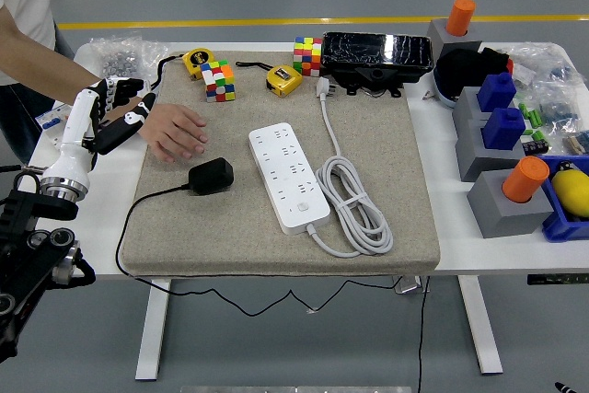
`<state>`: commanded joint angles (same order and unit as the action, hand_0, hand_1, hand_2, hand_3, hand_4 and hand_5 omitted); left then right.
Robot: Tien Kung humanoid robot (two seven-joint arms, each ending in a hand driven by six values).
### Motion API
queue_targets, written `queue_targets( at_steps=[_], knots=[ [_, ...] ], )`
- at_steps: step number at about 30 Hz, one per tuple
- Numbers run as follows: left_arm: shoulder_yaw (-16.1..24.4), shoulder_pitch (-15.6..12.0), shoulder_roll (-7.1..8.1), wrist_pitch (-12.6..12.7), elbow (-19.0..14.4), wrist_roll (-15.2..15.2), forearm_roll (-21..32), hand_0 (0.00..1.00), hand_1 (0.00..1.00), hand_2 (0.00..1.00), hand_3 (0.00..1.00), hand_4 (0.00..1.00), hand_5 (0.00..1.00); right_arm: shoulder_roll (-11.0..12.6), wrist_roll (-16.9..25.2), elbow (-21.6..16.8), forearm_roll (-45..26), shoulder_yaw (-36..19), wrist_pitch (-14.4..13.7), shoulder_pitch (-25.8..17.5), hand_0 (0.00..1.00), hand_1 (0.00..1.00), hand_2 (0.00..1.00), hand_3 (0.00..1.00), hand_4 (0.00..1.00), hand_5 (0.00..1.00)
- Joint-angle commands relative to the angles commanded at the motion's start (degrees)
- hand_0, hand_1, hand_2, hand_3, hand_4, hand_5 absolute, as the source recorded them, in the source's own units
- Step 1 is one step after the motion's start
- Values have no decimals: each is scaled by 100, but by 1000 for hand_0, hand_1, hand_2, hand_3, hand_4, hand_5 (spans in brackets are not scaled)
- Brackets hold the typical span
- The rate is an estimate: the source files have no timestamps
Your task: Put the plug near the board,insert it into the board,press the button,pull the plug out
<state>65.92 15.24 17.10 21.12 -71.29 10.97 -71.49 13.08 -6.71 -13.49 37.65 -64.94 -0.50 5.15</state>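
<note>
While the black plug (211, 176) lies alone on the grey mat (230, 227), at nine o'clock from the white power board (288, 177), a person's hand (175, 132) rests flat at its eleven o'clock; the robot's left hand (118, 112) hovers beside it, fingers loosely spread, holding nothing.

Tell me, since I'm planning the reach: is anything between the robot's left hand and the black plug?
Yes. A person's hand lies flat on the mat between the left hand and the plug. Nothing visible lies on the mat between the plug and the power strip.
</note>
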Motion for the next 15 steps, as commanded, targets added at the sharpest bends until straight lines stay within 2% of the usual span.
queue_targets(
  at_steps=[6, 11, 15],
  knots=[
    [-134, 128, -37, -13, 85, -9, 31, 758, 750, 719, 662, 740, 442, 119, 29, -11, -16, 53, -22, 5, 536, 651, 646, 559, 898, 420],
    [-308, 174, -18, -3, 111, 4, 54, 756, 750, 719, 662, 740, 441, 89, 76, 20, -13, 59, -40, -43, 536, 650, 645, 559, 898, 420],
    [-467, 192, 5, 7, 149, -4, 7, 756, 750, 719, 662, 740, 441, 40, 116, -42, 136, -166, -59, -118, 536, 650, 645, 559, 898, 420]
  ],
)
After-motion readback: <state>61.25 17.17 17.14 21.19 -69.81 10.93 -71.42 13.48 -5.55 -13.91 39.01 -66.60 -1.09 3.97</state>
